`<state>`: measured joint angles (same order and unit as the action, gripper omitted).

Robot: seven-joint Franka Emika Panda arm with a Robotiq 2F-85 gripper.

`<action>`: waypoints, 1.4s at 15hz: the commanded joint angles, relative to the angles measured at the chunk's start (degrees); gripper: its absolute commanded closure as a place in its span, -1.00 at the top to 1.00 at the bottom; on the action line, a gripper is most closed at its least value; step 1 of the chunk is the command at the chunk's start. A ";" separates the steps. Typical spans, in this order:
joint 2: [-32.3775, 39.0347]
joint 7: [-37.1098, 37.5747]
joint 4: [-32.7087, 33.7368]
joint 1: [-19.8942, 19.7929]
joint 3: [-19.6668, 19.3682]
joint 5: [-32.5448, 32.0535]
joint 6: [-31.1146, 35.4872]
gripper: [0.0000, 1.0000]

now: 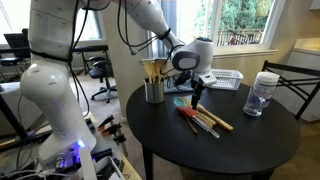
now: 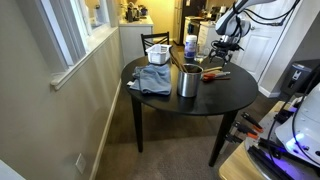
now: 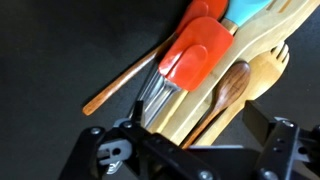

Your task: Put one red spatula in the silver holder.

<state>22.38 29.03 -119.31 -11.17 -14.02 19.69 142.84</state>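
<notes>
The red spatula (image 3: 195, 60) has a flat red head with rounded corners. It lies on the dark round worktop (image 1: 250, 140) in a heap with a teal-headed spatula (image 3: 245, 10) and wooden spoons (image 3: 235, 85), apart from the silver holder (image 1: 153, 93). The jaws hang released, spread over the heap's handles, with bare worktop toward the near edge, and any print on the clear jar (image 1: 262, 93) is too small to read.
</notes>
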 commanded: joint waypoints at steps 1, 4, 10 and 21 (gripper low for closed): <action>0.06 -0.28 0.10 -0.20 0.15 -0.13 -0.74 1.00; 0.06 -0.50 0.16 -0.27 0.17 -0.13 -1.19 1.00; 0.71 1.99 -0.64 -0.01 0.24 1.31 -0.33 1.00; 5.75 21.60 -0.94 2.32 -4.35 -1.81 2.93 1.00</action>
<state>28.09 45.39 -119.43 -10.23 -17.05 19.43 144.68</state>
